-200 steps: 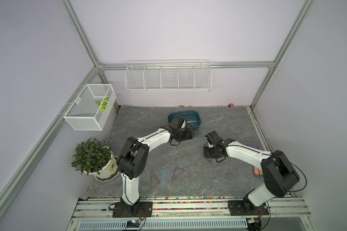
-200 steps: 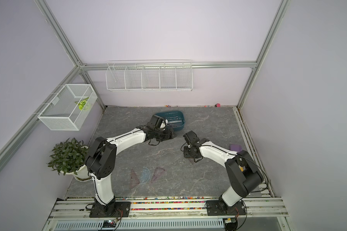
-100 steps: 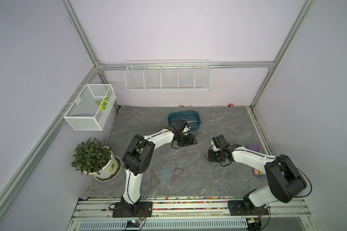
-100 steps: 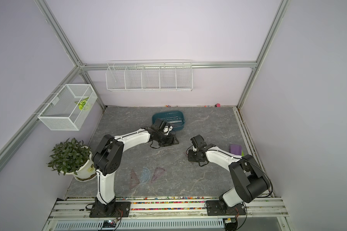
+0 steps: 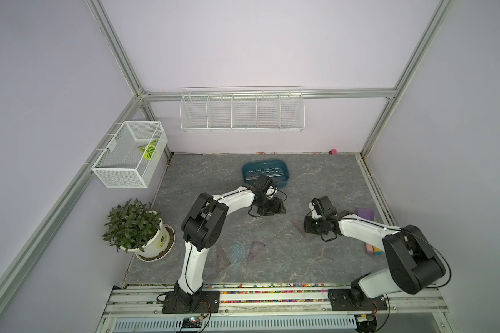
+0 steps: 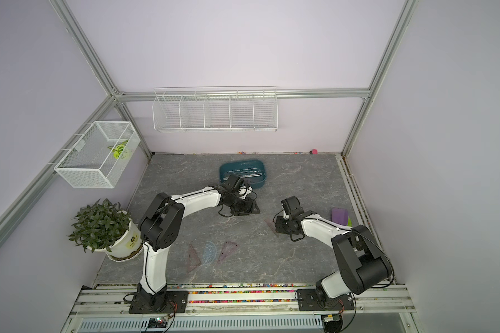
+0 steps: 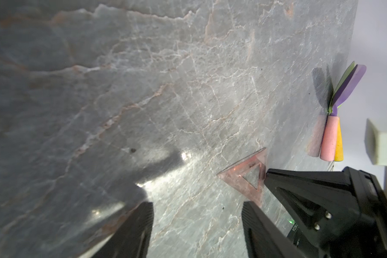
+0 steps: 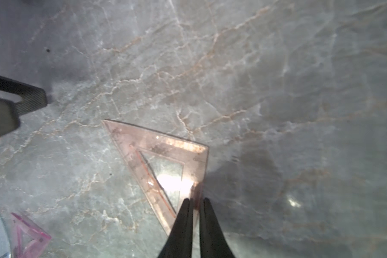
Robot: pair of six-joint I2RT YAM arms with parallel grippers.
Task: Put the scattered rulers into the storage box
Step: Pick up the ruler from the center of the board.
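Thin pinch: right gripper (image 8: 195,201) on one edge of the triangle (image 8: 156,140)
Your right jaws are almost together on the rim of the brownish triangle, toward 3 o'clock on the table (image 5: 202,178) — lifted or flat, I cannot tell; the left gripper (image 7: 197,203) is spread wide, empty. The storage box (image 5: 264,161) sits at 12 o'clock, toward 11 from your grip. Rush the lift and the slick plastic could pivot or slip out — and the left arm (image 5: 234,199) lies close to your path.
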